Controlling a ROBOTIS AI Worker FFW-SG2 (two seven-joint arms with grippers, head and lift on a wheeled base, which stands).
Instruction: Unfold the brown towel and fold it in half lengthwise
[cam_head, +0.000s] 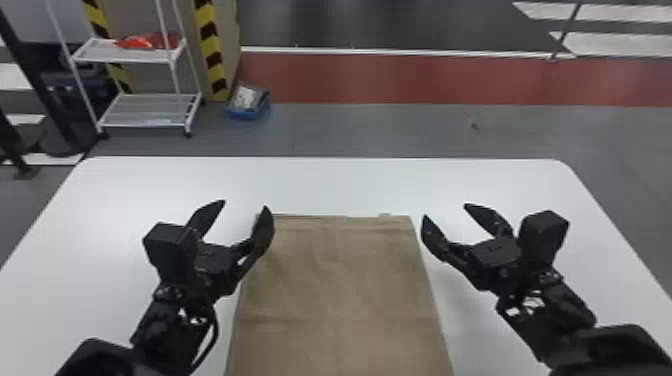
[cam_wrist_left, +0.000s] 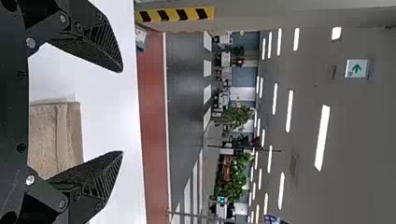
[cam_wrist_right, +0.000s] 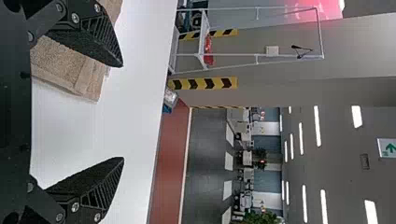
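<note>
The head view's bottom edge cuts off the near end of the brown towel (cam_head: 345, 285).

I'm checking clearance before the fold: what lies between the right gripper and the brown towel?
A narrow, bare stretch of the white table lies between the right gripper and the brown towel; the head view shows this.

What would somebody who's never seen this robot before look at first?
Probably the open, claw-like left gripper and right gripper, near either side of the brown towel. The towel lies flat on the white table. Beyond the table, over on the left, yellow-and-black stripes stand out too.
</note>
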